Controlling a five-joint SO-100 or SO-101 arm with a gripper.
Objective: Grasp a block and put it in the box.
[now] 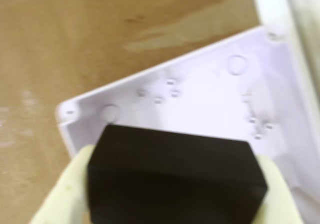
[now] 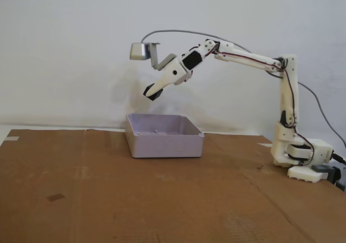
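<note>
In the wrist view the black block point(image 1: 175, 176) fills the lower middle, pinched between my two pale yellow fingers point(image 1: 62, 194). My gripper point(image 1: 175, 204) is shut on it. Behind the block lies the pale lavender box point(image 1: 210, 99), seen from above with its floor and two corners showing. In the fixed view the gripper point(image 2: 152, 93) hangs in the air above the box point(image 2: 164, 135), over its far left part, with the block point(image 2: 153, 93) dark at its tip. The box sits on the brown cardboard.
Brown cardboard point(image 2: 135, 194) covers the table. The arm's base point(image 2: 303, 159) stands at the right, with cables running off it. A white wall rises behind. A grey camera module point(image 2: 139, 51) sticks out above the gripper.
</note>
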